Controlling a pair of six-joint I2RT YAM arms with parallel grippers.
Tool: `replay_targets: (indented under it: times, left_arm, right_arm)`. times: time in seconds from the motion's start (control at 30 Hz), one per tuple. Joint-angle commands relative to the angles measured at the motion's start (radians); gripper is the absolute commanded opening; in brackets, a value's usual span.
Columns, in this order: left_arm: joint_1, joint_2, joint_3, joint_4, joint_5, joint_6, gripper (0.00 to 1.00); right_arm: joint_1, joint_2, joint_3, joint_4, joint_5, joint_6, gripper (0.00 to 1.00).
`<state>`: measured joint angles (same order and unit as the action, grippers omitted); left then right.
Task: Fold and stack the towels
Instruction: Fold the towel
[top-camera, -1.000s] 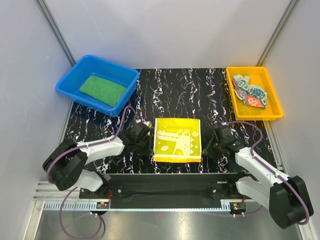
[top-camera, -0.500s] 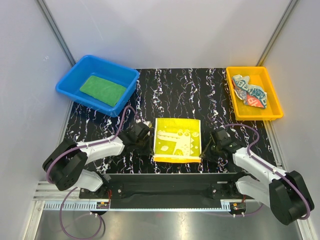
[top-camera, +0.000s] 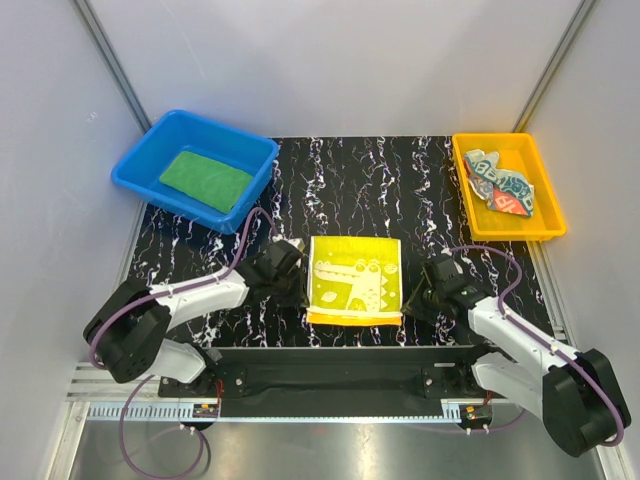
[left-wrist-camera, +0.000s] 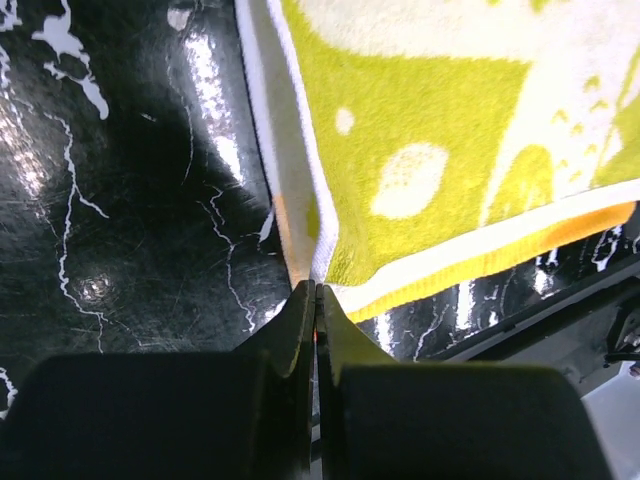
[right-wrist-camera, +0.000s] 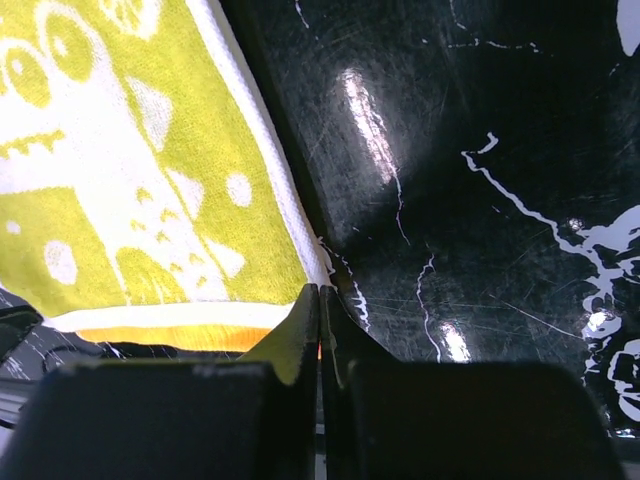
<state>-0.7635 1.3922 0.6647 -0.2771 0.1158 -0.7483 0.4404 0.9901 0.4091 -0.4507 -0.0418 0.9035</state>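
The yellow towel (top-camera: 355, 280) with a pale crocodile print lies flat at the middle of the black marbled table. My left gripper (top-camera: 302, 298) is shut at its near-left corner; in the left wrist view the jaws (left-wrist-camera: 315, 290) pinch the towel (left-wrist-camera: 440, 150) where its white and orange bands meet. At the near-right corner my right gripper (top-camera: 408, 305) is shut too, its closed tips (right-wrist-camera: 319, 292) on the towel (right-wrist-camera: 130, 180) edge. The green towel (top-camera: 205, 180) lies folded in the blue bin. The striped towel (top-camera: 500, 182) sits crumpled in the orange bin.
The blue bin (top-camera: 150, 150) stands at the far left corner of the table and the orange bin (top-camera: 545, 228) at the far right. Grey walls close in both sides. The arm rail (top-camera: 340, 365) runs along the near edge.
My right gripper has closed its jaws at the towel's near-right corner. The left gripper has stayed shut and edged slightly toward the towel.
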Motion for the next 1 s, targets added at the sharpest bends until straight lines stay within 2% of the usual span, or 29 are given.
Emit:
replay_targets:
  times: [0.0, 0.17, 0.3, 0.47, 0.5, 0.53, 0.57, 0.97]
  left_arm:
    - [0.004, -0.042, 0.07, -0.02, -0.022, 0.023, 0.0]
    - [0.003, -0.068, 0.139, -0.103, -0.027, 0.032, 0.0]
    - [0.003, -0.134, 0.138, -0.135, -0.004, 0.018, 0.0]
    - [-0.003, -0.203, 0.014, -0.07, 0.045, -0.006, 0.0]
    - [-0.002, -0.2, -0.005, -0.051, 0.05, -0.014, 0.0]
    - [-0.002, -0.194, -0.022, -0.03, 0.065, -0.017, 0.0]
    - [-0.002, -0.176, -0.048, 0.007, 0.071, -0.02, 0.0]
    - [-0.003, -0.102, -0.103, 0.088, 0.074, -0.025, 0.0]
  right_arm:
    - [0.009, 0.005, 0.068, -0.002, 0.033, -0.047, 0.0]
    - [0.009, 0.018, 0.19, -0.084, 0.031, -0.127, 0.0]
    - [0.009, -0.01, 0.275, -0.178, 0.023, -0.147, 0.0]
    - [0.009, -0.071, 0.192, -0.175, 0.005, -0.115, 0.0]
    - [0.009, -0.073, 0.157, -0.166, 0.01, -0.104, 0.04]
    - [0.009, -0.065, 0.145, -0.161, 0.017, -0.094, 0.18]
    - [0.009, -0.062, 0.134, -0.143, 0.016, -0.077, 0.21]
    - [0.03, 0.007, 0.047, -0.017, -0.018, -0.031, 0.29]
